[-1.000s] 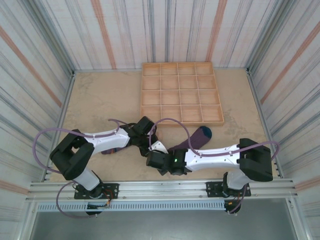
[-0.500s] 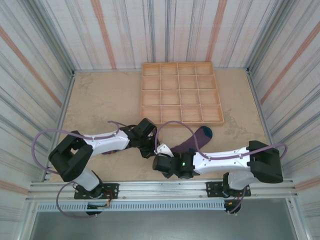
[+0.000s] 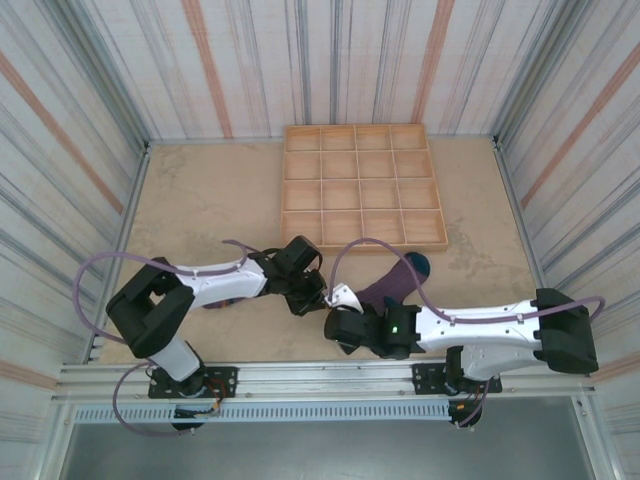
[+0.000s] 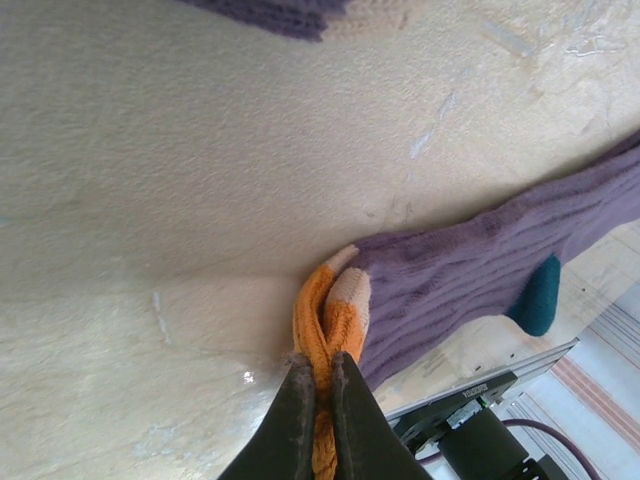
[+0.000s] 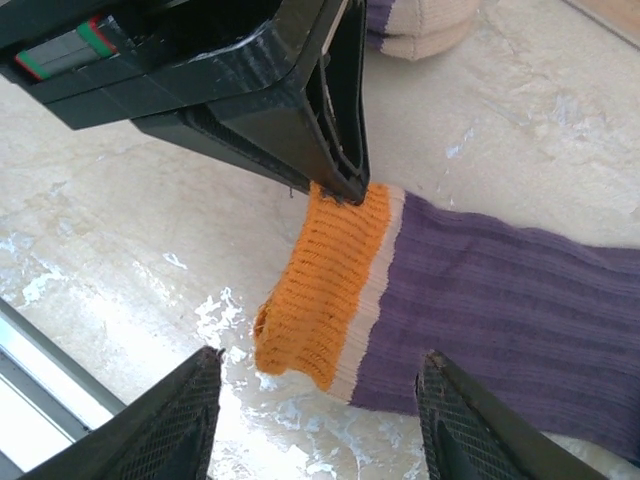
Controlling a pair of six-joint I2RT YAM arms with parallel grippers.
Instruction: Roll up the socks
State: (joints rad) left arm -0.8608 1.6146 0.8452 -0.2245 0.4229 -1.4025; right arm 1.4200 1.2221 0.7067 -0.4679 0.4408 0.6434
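One limp, light purple knit sock [image 4: 450, 270]: left gripper [image 4: 320, 362] pinches its orange cuff [image 5: 322, 275], lower centre; right gripper [image 5: 318, 370], spread, should probably take the cuff's free corner.

Top cam: above and behind, looking down, whole table [image 3: 200, 200] in frame. Left wrist cam: close, low over the tabletop. Right wrist cam: close, steeper down. Both wrist views share the orange-cuff end of one sock [image 4: 450, 270].
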